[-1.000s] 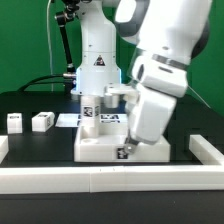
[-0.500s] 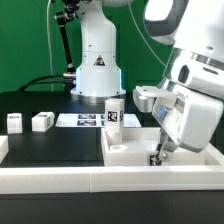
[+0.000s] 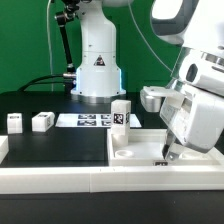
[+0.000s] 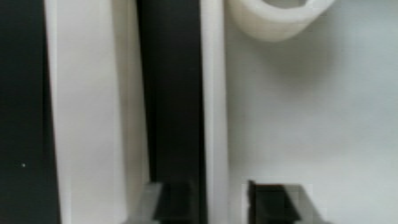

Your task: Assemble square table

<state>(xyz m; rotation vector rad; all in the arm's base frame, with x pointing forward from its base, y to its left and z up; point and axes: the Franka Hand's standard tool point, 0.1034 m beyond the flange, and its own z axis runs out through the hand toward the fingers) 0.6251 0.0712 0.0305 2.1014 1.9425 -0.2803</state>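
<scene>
Nearest to me in the exterior view is the long white rail [image 3: 60,178] along the front of the black table top [image 3: 50,145]; right behind it, toward the exterior view's right, lies the square table slab [image 3: 140,150], flat on the black top; the gripper [image 3: 166,156] is down at the slab's near corner on the exterior view's right; in the wrist view the two dark fingers [image 4: 175,203] stand one on each side of the slab's thin raised rim [image 4: 219,120], and they are letting go of it; a round white shape [image 4: 276,22] sits on the slab [image 4: 311,120] farther along the rim, too blurry to name; an upright leg [image 3: 121,113] stands at the slab's far corner on the exterior view's left; well apart, on the exterior view's left, the outer loose leg [image 3: 14,122] and the inner loose leg [image 3: 41,121] sit side by side on the black top; the marker board [image 3: 85,120] lies flat beyond them; farthest back is the arm's white base [image 3: 97,65].
</scene>
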